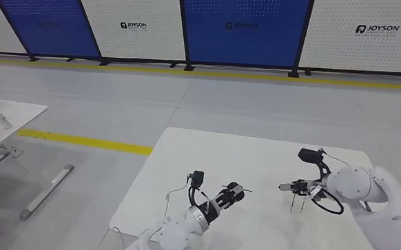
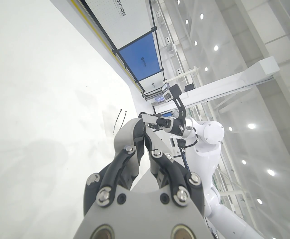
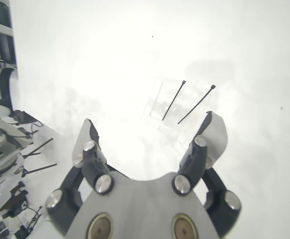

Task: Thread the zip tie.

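Two thin black plastic zip ties (image 3: 173, 100) are laid side by side, not touching, on the white rectangular table (image 1: 206, 153), well in from its edges, each straight with a small square head. The right gripper (image 3: 149, 117) is held near them, fingers spread apart; the left gripper (image 2: 143, 126) is held farther off, fingers pressed together

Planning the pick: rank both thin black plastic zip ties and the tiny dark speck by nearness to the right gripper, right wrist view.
1. One zip tie, just ahead.
1. Other zip tie, beside it: too close to call.
3. Dark speck, far beyond both.
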